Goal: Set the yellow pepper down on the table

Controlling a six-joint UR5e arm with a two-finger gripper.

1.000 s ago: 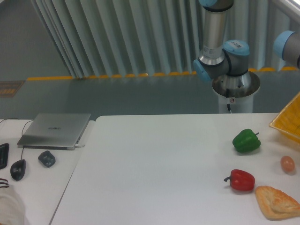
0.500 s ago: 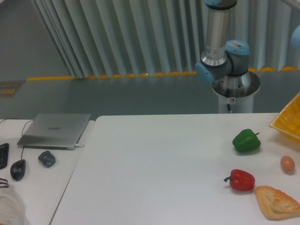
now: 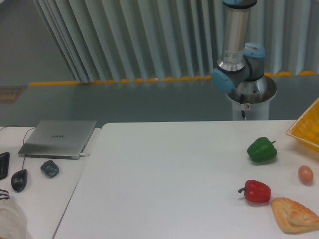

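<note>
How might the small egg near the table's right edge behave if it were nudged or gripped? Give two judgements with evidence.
The egg looks smooth and rounded, so a nudge would probably set it rolling, perhaps off the table, whose right edge is close. Its small size suggests a light, fragile object that a firm grip might crack.

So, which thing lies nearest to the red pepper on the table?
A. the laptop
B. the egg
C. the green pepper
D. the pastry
D: the pastry lies just to the right of and below the red pepper, closer than the green pepper or the egg; the laptop is on the other desk, far left.
</note>
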